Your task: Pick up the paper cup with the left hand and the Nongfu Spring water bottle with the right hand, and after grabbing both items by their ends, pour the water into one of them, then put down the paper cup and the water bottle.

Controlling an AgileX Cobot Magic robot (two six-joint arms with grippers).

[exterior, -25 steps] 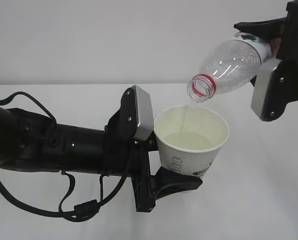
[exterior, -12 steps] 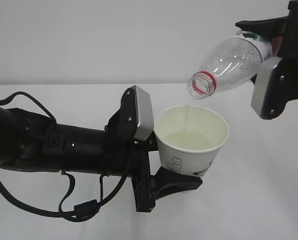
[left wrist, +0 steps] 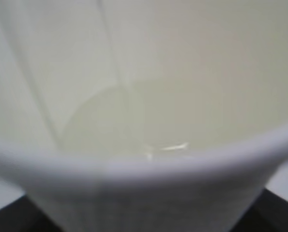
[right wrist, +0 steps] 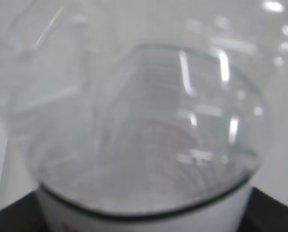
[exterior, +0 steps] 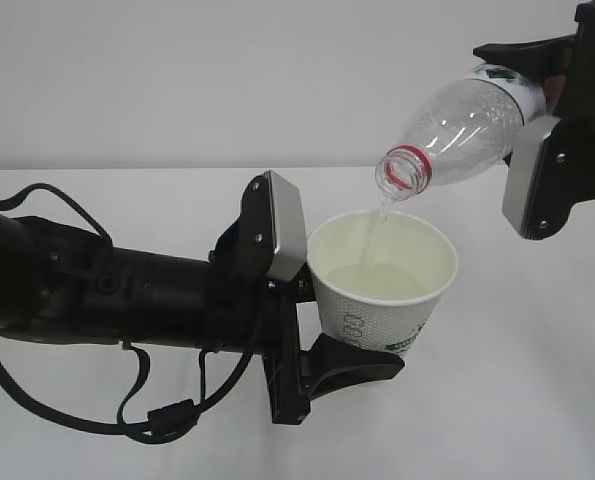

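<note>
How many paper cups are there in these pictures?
1. The paper cup sits upright in the left tool, just below the tilted water bottle. Nothing suggests another is hidden.

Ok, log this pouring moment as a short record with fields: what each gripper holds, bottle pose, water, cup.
left gripper: shut on the paper cup, held upright
right gripper: shut on the Nongfu Spring water bottle
bottle pose: tilted, uncapped mouth down-left above cup
water: thin stream falling into cup; pool inside
cup fill: partly full

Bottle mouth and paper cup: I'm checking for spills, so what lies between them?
In the exterior view, only a thin stream of water falls from the bottle mouth into the paper cup; otherwise bare air.
</note>
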